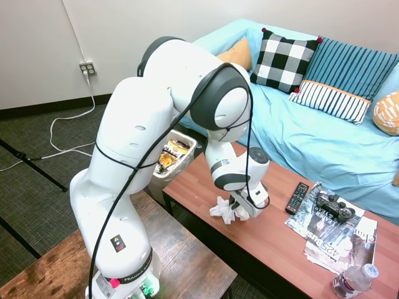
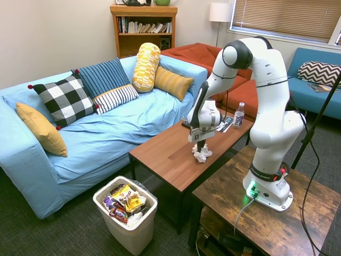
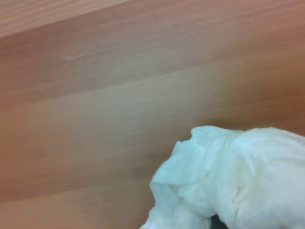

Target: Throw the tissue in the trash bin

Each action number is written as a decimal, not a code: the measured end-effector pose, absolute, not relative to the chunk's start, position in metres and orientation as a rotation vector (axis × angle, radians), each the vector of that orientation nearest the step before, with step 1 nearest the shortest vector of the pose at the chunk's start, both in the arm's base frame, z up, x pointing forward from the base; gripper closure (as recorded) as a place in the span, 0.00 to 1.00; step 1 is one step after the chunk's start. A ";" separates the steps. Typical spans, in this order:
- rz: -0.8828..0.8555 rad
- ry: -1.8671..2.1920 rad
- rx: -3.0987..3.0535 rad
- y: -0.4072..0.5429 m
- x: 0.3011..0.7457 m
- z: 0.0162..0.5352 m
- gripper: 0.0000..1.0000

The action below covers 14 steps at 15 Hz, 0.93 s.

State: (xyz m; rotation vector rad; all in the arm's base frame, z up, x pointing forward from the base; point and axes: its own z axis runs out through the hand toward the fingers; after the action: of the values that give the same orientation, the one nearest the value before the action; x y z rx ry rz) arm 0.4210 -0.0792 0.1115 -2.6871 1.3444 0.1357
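Note:
The tissue is a white crumpled wad on the reddish wooden table, near its front edge. My gripper points down into the wad, its fingers shut on the tissue. Whether the wad rests on the table or hangs just above it I cannot tell. The wrist view shows the tissue close against the wood grain. The trash bin stands on the carpet off the table's end, lower than the tabletop, full of colourful wrappers. In the first exterior view the trash bin is partly hidden behind my arm.
A black remote, a game controller, magazines and a water bottle lie at the table's other end. A blue sofa with cushions runs along the table's far side. Carpet surrounds the bin.

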 end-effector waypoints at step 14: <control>-0.139 0.972 -2.872 0.229 0.418 0.216 1.00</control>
State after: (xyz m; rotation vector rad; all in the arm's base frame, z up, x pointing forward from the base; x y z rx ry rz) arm 0.4184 0.2288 0.2159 -2.8716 0.9717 -0.1386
